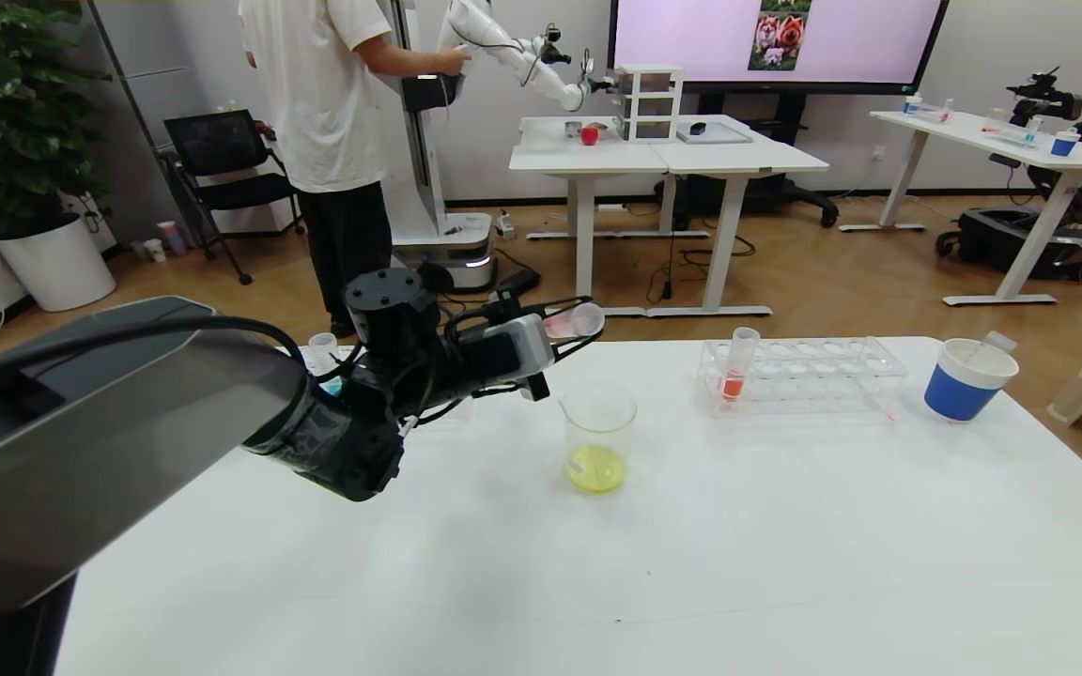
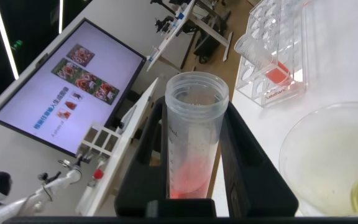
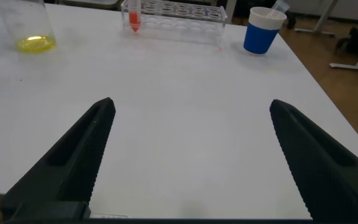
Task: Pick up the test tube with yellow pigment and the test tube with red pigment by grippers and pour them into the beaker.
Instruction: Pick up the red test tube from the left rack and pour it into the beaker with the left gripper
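Note:
My left gripper (image 1: 571,330) (image 2: 196,109) is shut on a clear test tube with red pigment (image 1: 575,322) (image 2: 194,143). The tube lies almost level, its open mouth pointing to the right, above and just left of the beaker (image 1: 597,437) (image 2: 328,162) (image 3: 27,25). A little red liquid pools near the tube's bottom. The beaker stands upright on the white table and holds yellow liquid. The test tube with yellow pigment is out of view. My right gripper (image 3: 191,104) hangs open over bare table, nothing between its fingers; it does not show in the head view.
A clear rack (image 1: 813,371) (image 3: 179,12) stands right of the beaker with one red-filled tube (image 1: 738,366) (image 3: 133,15) upright in it. A blue-and-white paper cup (image 1: 968,380) (image 3: 261,31) sits at the far right. A clear tube rim (image 1: 323,345) pokes up behind my left arm.

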Motion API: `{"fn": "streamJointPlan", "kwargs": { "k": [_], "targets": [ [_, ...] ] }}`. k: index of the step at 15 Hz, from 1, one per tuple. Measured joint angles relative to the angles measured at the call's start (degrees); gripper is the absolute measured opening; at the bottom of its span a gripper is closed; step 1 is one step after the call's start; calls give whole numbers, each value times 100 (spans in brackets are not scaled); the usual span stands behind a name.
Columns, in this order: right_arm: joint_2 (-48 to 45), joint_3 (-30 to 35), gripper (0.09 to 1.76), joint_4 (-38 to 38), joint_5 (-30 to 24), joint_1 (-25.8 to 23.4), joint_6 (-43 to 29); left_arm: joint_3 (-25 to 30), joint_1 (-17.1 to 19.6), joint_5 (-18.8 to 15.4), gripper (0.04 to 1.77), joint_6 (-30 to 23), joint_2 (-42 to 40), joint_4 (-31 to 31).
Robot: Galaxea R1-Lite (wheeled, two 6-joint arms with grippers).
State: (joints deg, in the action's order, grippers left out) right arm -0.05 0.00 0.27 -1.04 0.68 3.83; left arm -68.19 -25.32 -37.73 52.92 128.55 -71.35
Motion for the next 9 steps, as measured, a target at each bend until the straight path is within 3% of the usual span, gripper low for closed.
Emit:
{"fn": "streamJointPlan", "kwargs": {
  "k": [4, 9],
  "targets": [
    [0, 0, 174, 0, 0, 0, -2, -291, -20, -322, 50, 1006, 271, -12],
    [0, 0, 174, -2, 0, 0, 0, -413, 52, -334, 50, 1982, 463, -30]
  ]
}}
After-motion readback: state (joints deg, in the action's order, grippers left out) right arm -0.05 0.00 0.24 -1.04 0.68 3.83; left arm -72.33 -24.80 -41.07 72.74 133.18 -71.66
